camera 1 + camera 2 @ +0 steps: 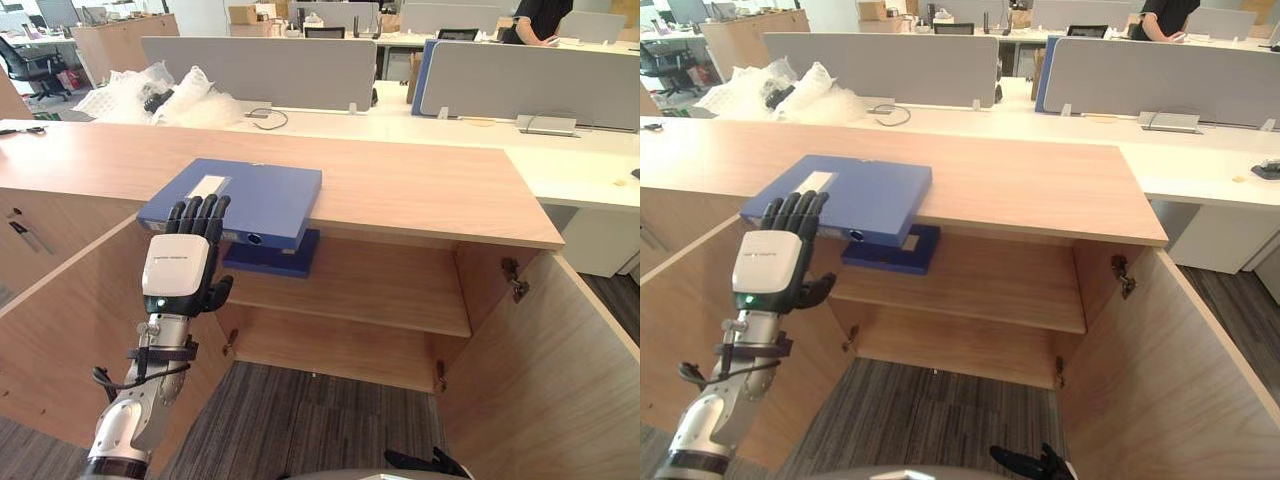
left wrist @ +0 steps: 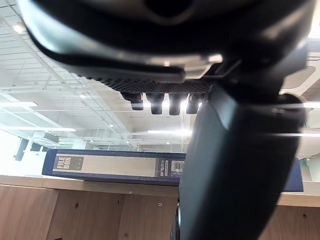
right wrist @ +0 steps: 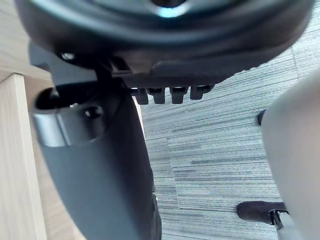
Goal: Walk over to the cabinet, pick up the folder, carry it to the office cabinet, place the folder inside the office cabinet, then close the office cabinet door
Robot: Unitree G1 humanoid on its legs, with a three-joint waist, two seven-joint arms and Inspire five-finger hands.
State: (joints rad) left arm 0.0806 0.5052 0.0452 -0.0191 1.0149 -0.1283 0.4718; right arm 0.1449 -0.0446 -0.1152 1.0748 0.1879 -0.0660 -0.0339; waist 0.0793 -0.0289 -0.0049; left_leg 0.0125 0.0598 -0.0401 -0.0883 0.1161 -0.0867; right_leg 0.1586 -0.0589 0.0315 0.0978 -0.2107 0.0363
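Blue folder point(image 1: 250, 195) on cabinet point(image 1: 420, 185), second folder point(image 1: 275, 258) inside.

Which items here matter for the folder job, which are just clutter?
Job: blue folder overhanging the cabinet top; left robot hand at its edge; open cabinet door; right robot hand, low.
Lying about: second folder on the shelf; bubble wrap; cable; office chair; person.

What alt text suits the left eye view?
The robot's dark left hand, fingers straight, hovers before a flat blue folder overhanging the top of a light wooden cabinet. Its doors stand open, with a second blue folder on the upper shelf.
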